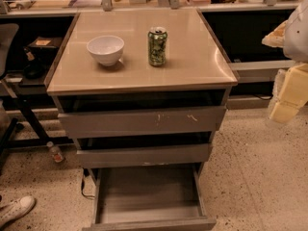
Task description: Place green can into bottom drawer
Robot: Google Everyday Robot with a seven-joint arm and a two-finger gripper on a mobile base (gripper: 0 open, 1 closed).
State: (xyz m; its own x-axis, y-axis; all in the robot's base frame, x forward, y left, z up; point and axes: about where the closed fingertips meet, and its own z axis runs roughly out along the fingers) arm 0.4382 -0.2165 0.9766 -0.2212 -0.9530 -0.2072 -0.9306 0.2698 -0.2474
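The green can stands upright on the tan cabinet top, right of centre, with a silver top and mottled green-and-white print. The bottom drawer is pulled out toward me and its grey tray holds nothing. My gripper, cream-yellow, is at the right edge of the camera view. It is beside the cabinet, above the height of the top and well to the right of the can, touching nothing.
A white bowl sits left of the can. The two upper drawers are slightly ajar. A small bottle, a cable and a white shoe are on the floor at left, near a dark chair.
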